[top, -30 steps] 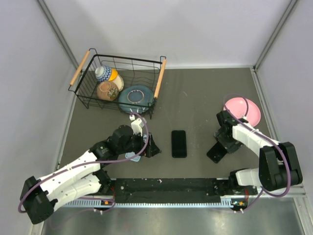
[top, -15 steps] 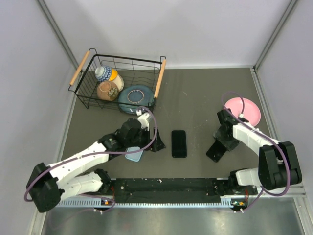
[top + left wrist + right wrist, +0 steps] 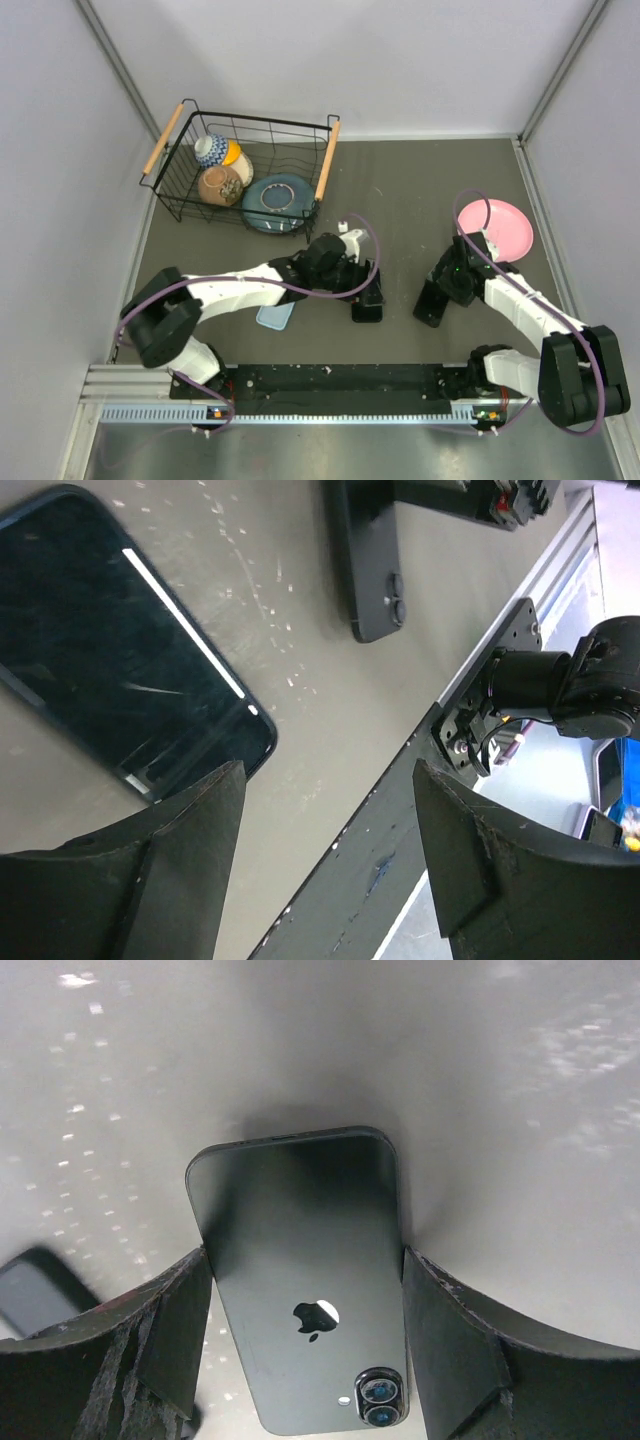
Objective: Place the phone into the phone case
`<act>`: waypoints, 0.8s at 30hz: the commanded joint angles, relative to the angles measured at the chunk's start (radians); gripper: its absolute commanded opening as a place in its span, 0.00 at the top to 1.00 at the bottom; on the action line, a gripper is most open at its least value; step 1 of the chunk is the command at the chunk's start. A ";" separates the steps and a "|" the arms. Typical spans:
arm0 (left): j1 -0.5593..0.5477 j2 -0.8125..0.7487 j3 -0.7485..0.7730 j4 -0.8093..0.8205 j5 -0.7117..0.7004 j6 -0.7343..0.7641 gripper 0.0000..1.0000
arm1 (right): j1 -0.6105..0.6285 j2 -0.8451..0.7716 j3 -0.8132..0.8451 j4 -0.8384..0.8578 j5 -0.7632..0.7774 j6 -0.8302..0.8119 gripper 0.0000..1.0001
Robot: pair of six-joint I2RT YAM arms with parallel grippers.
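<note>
Phone (image 3: 300, 1260) between right jaws

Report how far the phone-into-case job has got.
Done: the phone is gripped; neither dark piece sits inside the other. In hand: the right gripper holds the phone back up, jaws at its long edges; the left gripper is open by a corner of the dark glossy slab. Left: aligning and pressing the two together.
</note>
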 commanded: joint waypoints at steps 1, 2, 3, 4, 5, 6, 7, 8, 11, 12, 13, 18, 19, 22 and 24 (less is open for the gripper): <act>-0.043 0.112 0.109 0.136 0.047 -0.021 0.28 | -0.004 0.024 -0.067 0.172 -0.221 0.020 0.58; -0.050 0.130 0.118 0.144 0.049 -0.025 0.28 | -0.006 0.023 -0.082 0.186 -0.236 0.019 0.59; -0.051 0.144 0.132 0.170 0.055 -0.030 0.28 | -0.011 0.020 -0.090 0.200 -0.270 0.019 0.59; -0.051 0.173 0.135 0.182 0.070 -0.039 0.28 | -0.015 0.018 -0.098 0.215 -0.290 0.020 0.60; -0.051 0.187 0.141 0.191 0.075 -0.042 0.28 | -0.021 0.014 -0.116 0.246 -0.307 0.020 0.60; -0.051 0.199 0.152 0.199 0.080 -0.045 0.28 | -0.024 0.004 -0.125 0.261 -0.341 0.019 0.60; -0.051 0.225 0.158 0.210 0.089 -0.048 0.28 | -0.030 -0.005 -0.135 0.278 -0.353 0.020 0.60; -0.053 0.238 0.164 0.213 0.093 -0.050 0.28 | -0.035 -0.012 -0.150 0.298 -0.364 0.020 0.60; -0.053 0.288 0.195 0.207 0.095 -0.048 0.29 | -0.047 -0.042 -0.162 0.304 -0.388 0.019 0.60; -0.053 0.299 0.201 0.202 0.094 -0.047 0.29 | -0.052 -0.055 -0.164 0.306 -0.393 0.020 0.60; -0.053 0.317 0.204 0.196 0.092 -0.042 0.29 | -0.055 -0.060 -0.164 0.306 -0.399 0.020 0.60; -0.054 0.353 0.227 0.175 0.067 -0.022 0.29 | -0.066 -0.074 -0.164 0.304 -0.422 0.020 0.61; -0.054 0.357 0.229 0.173 0.064 -0.018 0.29 | -0.069 -0.075 -0.164 0.306 -0.425 0.019 0.61; -0.057 0.380 0.241 0.176 0.067 -0.018 0.30 | -0.067 -0.085 -0.175 0.314 -0.438 0.022 0.61; -0.057 0.400 0.248 0.181 0.081 -0.025 0.31 | -0.069 -0.091 -0.179 0.326 -0.448 0.023 0.61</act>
